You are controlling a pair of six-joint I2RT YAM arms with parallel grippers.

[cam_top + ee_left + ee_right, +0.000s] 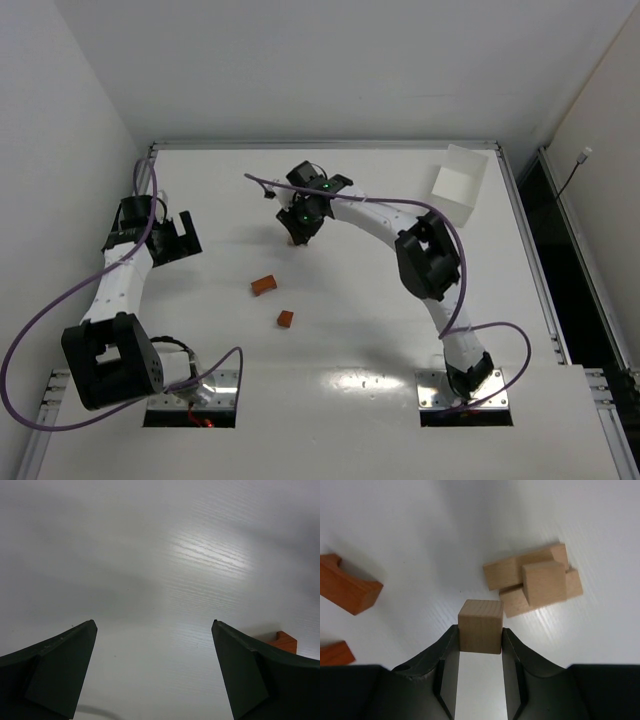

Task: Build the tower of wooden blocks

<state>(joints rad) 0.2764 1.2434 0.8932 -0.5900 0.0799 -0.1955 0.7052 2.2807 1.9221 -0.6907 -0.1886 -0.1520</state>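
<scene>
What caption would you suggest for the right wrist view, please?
The right gripper holds a pale cube near the partly built tower.

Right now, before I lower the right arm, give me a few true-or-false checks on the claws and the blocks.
1. The right claw is shut on a pale cube. True.
2. The left claw grips a reddish block. False: it is open and empty.
3. The tower is topped by a reddish block. False: its top piece is pale, like the bars under it.
4. A larger reddish block and a smaller reddish block lie loose on the table. True.
</scene>
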